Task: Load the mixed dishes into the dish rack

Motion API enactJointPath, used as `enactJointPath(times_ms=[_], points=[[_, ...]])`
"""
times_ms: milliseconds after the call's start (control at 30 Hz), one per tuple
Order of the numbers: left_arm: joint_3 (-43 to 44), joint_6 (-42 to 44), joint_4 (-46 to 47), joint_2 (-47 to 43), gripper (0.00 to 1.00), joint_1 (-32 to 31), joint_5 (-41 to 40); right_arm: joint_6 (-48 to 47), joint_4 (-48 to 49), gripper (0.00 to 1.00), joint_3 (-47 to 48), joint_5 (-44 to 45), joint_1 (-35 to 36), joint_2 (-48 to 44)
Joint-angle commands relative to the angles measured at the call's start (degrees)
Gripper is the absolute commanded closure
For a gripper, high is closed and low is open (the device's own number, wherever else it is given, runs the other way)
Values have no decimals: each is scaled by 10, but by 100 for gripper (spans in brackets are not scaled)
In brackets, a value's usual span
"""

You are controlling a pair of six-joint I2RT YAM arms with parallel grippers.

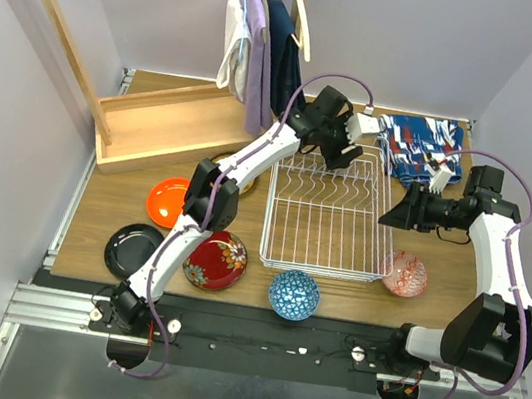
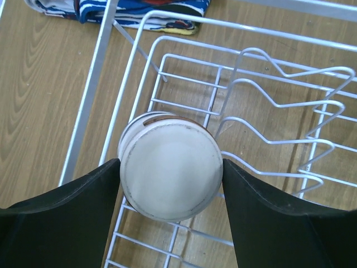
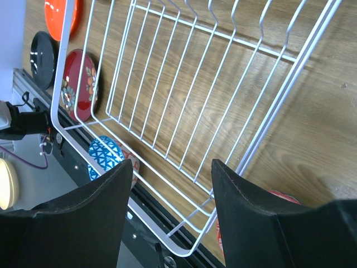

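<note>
My left gripper is closing on the grey-beige cup above the far end of the white wire dish rack. In the left wrist view the cup sits between both fingers, base toward the camera, over the rack's corner. My right gripper is open and empty above the rack's right rim. On the table lie the orange plate, black plate, red floral plate, blue bowl and pink bowl. The yellow-patterned plate is mostly hidden under my left arm.
A blue-red patterned cloth lies just beyond the rack's far right corner. A wooden frame with hanging clothes stands at the back left. The table's near edge and metal rail run right below the blue bowl.
</note>
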Motion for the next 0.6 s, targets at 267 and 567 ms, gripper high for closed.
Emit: enactJointPath(times_ms=[267, 567], points=[[-25, -21, 14, -2, 60, 3, 28, 3, 7, 34, -3, 7, -8, 0], [2, -128, 10, -12, 69, 26, 57, 2, 6, 34, -3, 5, -10, -1]])
